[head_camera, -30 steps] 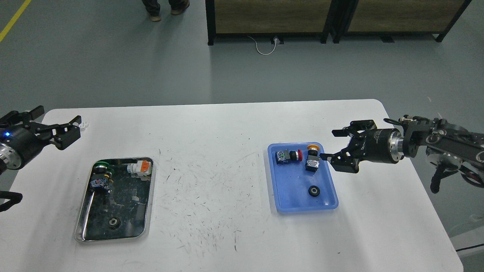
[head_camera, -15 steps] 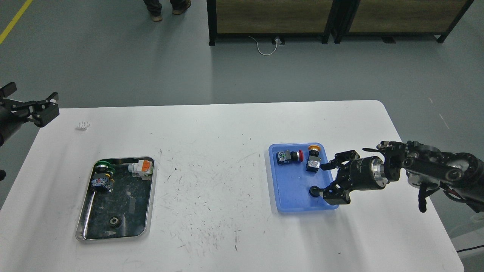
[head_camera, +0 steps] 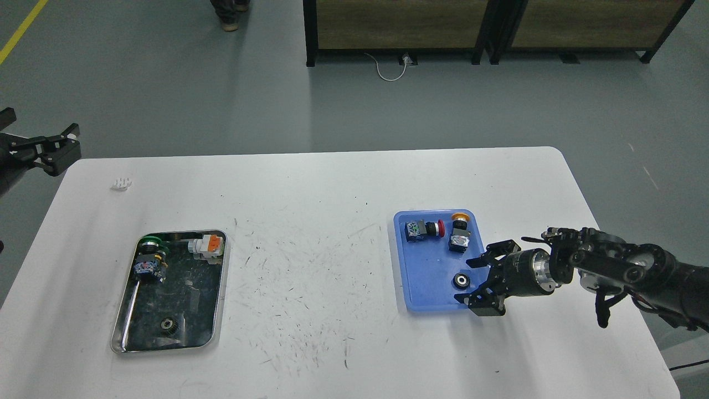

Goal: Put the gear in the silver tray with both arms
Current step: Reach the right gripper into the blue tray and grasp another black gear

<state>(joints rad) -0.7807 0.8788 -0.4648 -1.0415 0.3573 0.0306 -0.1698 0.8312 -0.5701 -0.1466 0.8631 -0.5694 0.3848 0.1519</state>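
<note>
The silver tray (head_camera: 223,280) lies at the front left of the white table. It holds a dark gear (head_camera: 168,326), a green-capped switch (head_camera: 148,258) and a white and orange part (head_camera: 206,245). A second black gear (head_camera: 460,281) lies in the blue tray (head_camera: 426,274) on the right. My right gripper (head_camera: 466,280) is open and low over the blue tray's front right corner. Its fingertips stand on either side of that gear, and contact cannot be told. My left gripper (head_camera: 34,139) is open and empty, off the table's far left corner.
The blue tray also holds a red-button switch (head_camera: 424,229) and a yellow-button switch (head_camera: 458,233). A small white piece (head_camera: 121,183) lies on the table at the far left. A person's feet (head_camera: 227,16) and wooden cabinets (head_camera: 399,22) are on the floor beyond.
My right gripper has come down and toward the front, from beside the yellow-button switch to around the black gear. My left gripper has drawn back up and left, off the table.
</note>
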